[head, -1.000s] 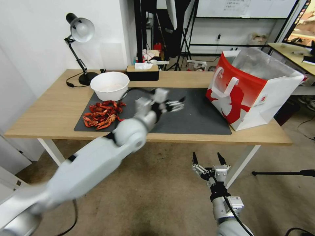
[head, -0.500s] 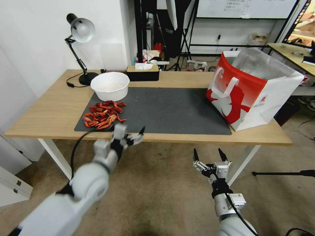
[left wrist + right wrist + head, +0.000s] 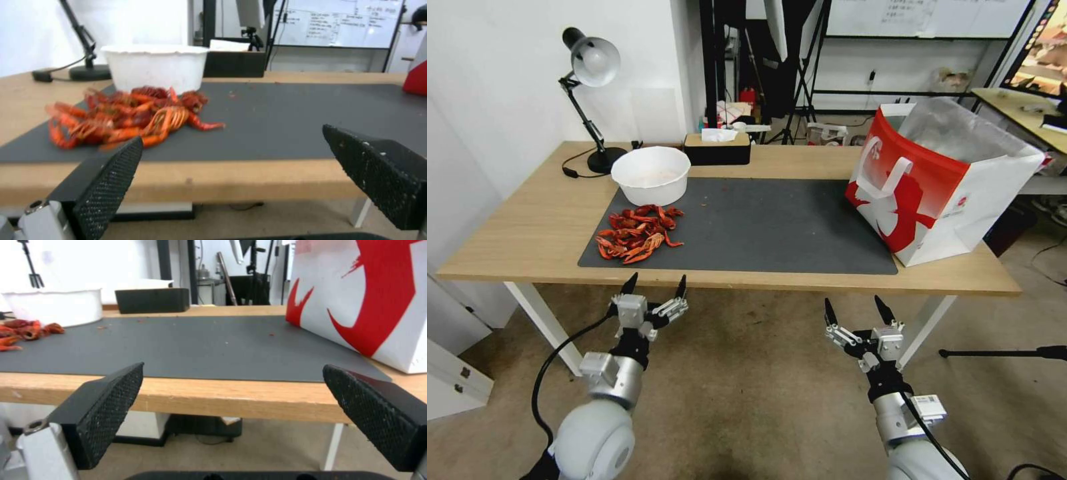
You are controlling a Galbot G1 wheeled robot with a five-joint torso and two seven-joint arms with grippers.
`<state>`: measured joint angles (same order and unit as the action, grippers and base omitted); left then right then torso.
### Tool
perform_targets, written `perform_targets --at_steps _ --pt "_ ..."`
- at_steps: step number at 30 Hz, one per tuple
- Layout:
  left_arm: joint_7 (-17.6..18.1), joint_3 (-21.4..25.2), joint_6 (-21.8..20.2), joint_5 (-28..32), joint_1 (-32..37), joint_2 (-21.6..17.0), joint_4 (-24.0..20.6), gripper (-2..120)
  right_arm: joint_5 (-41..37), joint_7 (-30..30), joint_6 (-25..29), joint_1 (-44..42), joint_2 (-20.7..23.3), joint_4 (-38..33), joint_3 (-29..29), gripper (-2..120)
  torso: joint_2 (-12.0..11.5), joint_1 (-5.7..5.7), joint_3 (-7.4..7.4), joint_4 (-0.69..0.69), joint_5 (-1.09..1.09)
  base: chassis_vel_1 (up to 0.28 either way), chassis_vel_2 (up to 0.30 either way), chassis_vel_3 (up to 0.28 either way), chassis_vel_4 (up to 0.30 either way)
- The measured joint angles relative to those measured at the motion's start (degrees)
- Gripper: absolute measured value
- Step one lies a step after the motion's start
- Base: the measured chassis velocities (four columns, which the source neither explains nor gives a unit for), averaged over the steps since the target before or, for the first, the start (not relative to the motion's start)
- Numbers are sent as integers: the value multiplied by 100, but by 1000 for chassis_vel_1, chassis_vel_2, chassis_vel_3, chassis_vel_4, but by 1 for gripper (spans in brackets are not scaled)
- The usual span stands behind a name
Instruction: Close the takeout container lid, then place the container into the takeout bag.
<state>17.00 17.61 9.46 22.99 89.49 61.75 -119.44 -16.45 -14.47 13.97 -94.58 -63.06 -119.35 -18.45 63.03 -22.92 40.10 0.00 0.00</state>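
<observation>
The left end effector (image 3: 654, 285) has drawn back off the wooden worktop (image 3: 527, 220) within the last second and now hangs just off its front edge, jaws wide and empty, level with the right end effector (image 3: 855, 307), also wide and empty. With no clear clamshell container on the dark mat ahead of them, it has probably gone into the one red-and-white paper takeout bag (image 3: 920, 193), up beyond the right end effector, though its inside is hidden. Counted: one bag, one round white bowl (image 3: 650, 175), one heap of red crayfish (image 3: 635, 233) just beyond the left end effector, one black desk lamp (image 3: 587, 73).
</observation>
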Motion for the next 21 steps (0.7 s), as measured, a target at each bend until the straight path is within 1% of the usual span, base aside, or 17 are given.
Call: perform_targets --at_steps 1,2,4,5,21 --pt "-15 13 93 -22 52 46 35 100 -25 48 11 -2 5 0 -26 100 0 0 0 0 0 0 0 0 0" --pt "-15 13 93 -22 52 46 35 100 -25 48 11 -2 5 0 -26 100 0 0 0 0 0 0 0 0 0" --pt "-45 55 341 -96 153 173 135 100 -128 229 62 -4 21 0 -87 100 0 0 0 0 0 0 0 0 0" --pt "-47 65 377 -107 167 200 151 100 -145 258 72 -4 23 0 -94 100 0 0 0 0 0 0 0 0 0" --pt "-51 57 394 -101 137 210 167 100 -158 271 82 -1 25 9 -96 100 0 0 0 0 0 0 0 0 0"
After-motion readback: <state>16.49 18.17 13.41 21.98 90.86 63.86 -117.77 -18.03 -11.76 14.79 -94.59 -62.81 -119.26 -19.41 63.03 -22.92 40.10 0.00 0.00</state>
